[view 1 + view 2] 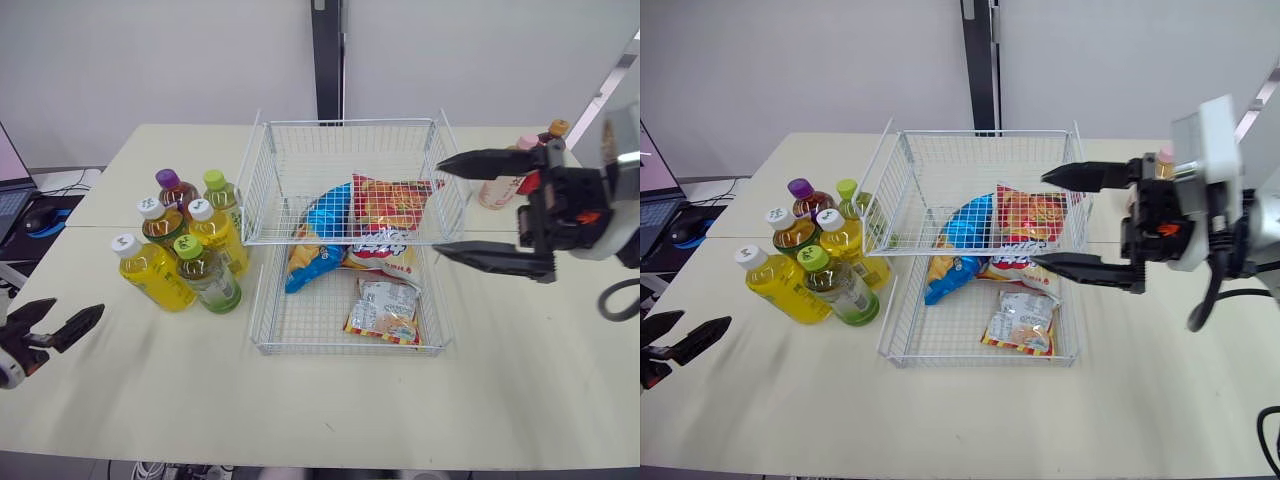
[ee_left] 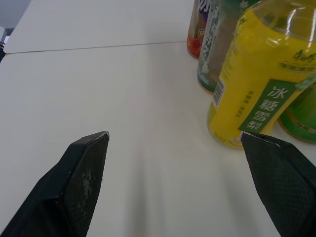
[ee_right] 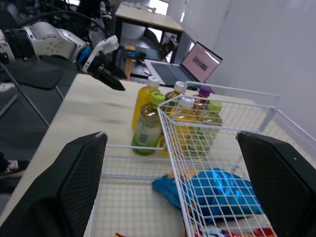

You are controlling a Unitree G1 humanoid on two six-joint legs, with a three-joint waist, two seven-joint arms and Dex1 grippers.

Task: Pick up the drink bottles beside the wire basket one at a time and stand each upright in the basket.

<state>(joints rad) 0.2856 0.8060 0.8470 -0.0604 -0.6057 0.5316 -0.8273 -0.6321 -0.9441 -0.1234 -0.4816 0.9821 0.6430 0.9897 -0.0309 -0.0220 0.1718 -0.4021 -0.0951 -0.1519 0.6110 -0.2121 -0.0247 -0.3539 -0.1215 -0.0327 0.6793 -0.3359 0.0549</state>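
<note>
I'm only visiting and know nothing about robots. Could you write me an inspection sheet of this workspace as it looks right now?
Surface: cream table, bare at the front.
Job's things: six drink bottles stand clustered at the left of the wire basket; two more bottles stand at its right; none is in it.
Clutter: snack packs lie in the basket.
Grippers: left gripper open, empty, low by the table's left front edge; right gripper open wide, empty, at the basket's right wall.
Cables: black cable loops beside the right arm.
Surroundings: laptop to the left; pale wall behind.
</note>
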